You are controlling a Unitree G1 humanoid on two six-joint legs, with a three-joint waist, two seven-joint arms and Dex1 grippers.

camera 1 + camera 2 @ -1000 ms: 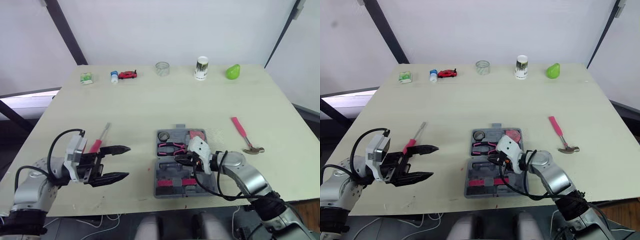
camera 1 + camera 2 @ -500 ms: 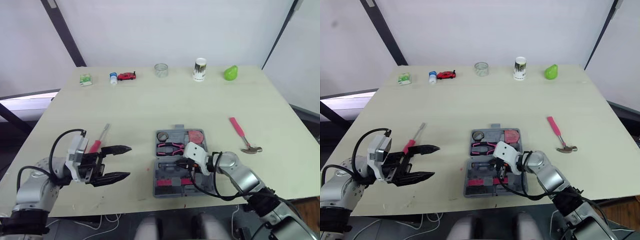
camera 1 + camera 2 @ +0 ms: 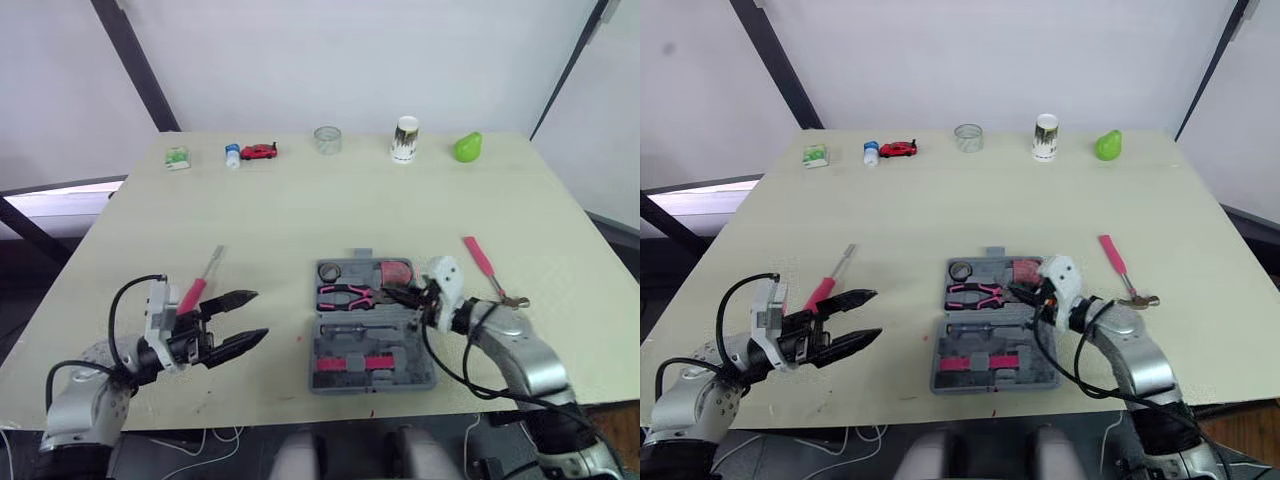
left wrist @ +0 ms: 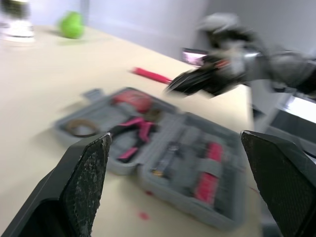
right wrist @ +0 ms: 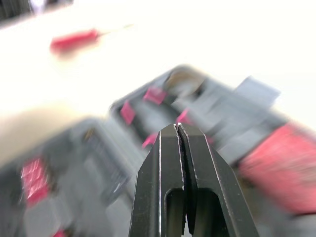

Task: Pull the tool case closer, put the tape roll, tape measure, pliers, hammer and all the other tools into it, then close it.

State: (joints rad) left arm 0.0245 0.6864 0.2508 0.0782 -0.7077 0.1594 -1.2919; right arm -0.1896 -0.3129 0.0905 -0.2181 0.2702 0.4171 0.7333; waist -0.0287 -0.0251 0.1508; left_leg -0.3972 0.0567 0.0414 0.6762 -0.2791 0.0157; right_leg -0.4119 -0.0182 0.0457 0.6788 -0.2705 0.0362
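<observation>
Broadly, two tools lie outside the case, so I judge the packing a little over half done.

The left gripper [image 3: 258,314] hovers low over the table, forearm nearly level, its two black fingers spread wide and pointing toward the case. It holds nothing. Just beyond it, at roughly eleven o'clock from its tips, the pink-handled screwdriver [image 3: 200,282] lies flat, shaft toward the far edge.

The tool case [image 3: 370,352] lies open near the front edge. Its far half holds a small tape roll [image 3: 330,272] at ten o'clock, the pliers [image 3: 345,295] below that, and the red tape measure [image 3: 396,272] at two o'clock.

The right gripper [image 3: 387,293] reaches in from three o'clock, forearm low and angled across the case's right rim, wrist turned inward. Its fingers are pressed together and empty, tips just above the pliers' jaws and beside the tape measure.

At three o'clock from the case, apart from it, the hammer [image 3: 490,272] lies with its pink handle toward the far edge and its head nearest the robot.

The hammer looks like this arm's next job. To do it well, the gripper should lift clear of the rim, spread before descending, and take the handle near the head so it hangs balanced.
</observation>
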